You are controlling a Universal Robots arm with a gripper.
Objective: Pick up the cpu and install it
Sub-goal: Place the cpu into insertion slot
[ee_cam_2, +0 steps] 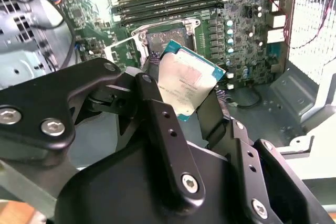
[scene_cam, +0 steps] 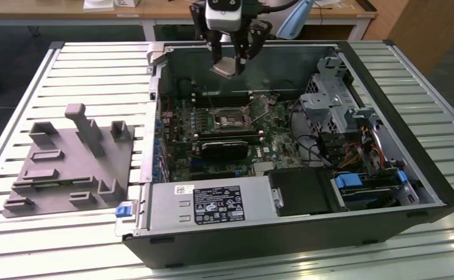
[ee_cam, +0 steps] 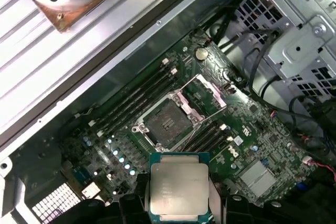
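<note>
Exterior view shows the claw (scene_cam: pixel 228 64) with black fingers hanging over the open black computer case (scene_cam: pixel 289 245). It is closed on the small flat square cpu with a shiny silver top (scene_cam: pixel 225 69), and the chip sits tilted between the fingers. In the first wrist view the dark square socket with a metal frame (ee_cam: pixel 169 123) on the green motherboard (ee_cam: pixel 247 129) lies below the claw, apart from the cpu (ee_cam: pixel 178 187). A large grey plastic fixture plate with upright pegs (scene_cam: pixel 63 169) stands well apart from the claw, toward the exterior view's left.
</note>
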